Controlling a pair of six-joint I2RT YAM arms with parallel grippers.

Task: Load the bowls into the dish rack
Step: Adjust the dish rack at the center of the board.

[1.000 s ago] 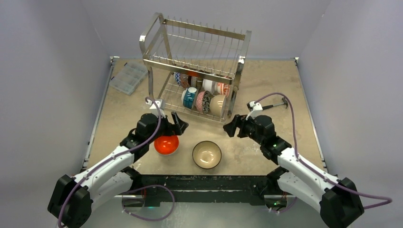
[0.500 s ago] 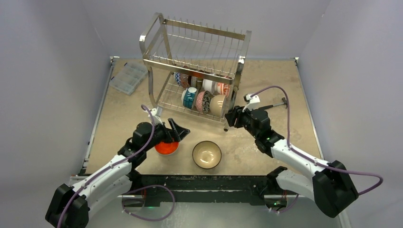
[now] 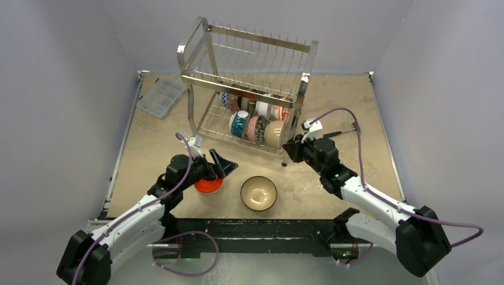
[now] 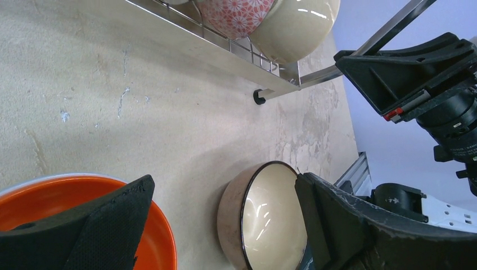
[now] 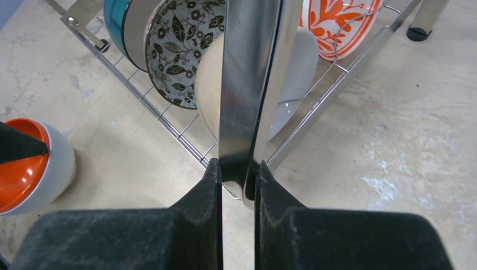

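Bowls (image 3: 257, 126) stand packed on edge in the lower tier of the steel dish rack (image 3: 243, 89), at the far centre of the tabletop (image 3: 368, 113). Right gripper (image 5: 237, 169) is clamped narrow on the rack's near-right upright post (image 5: 247, 84), pads pressed to both sides of the metal. Two more sit loose near the arms: an orange bowl (image 3: 208, 184) on the left, a dark-rimmed cream bowl (image 3: 258, 193) just right of it. Left gripper (image 4: 222, 191) hangs over the orange bowl, jaws spread wide, gripping nothing. Clear compartment box (image 3: 160, 96) lies far left.
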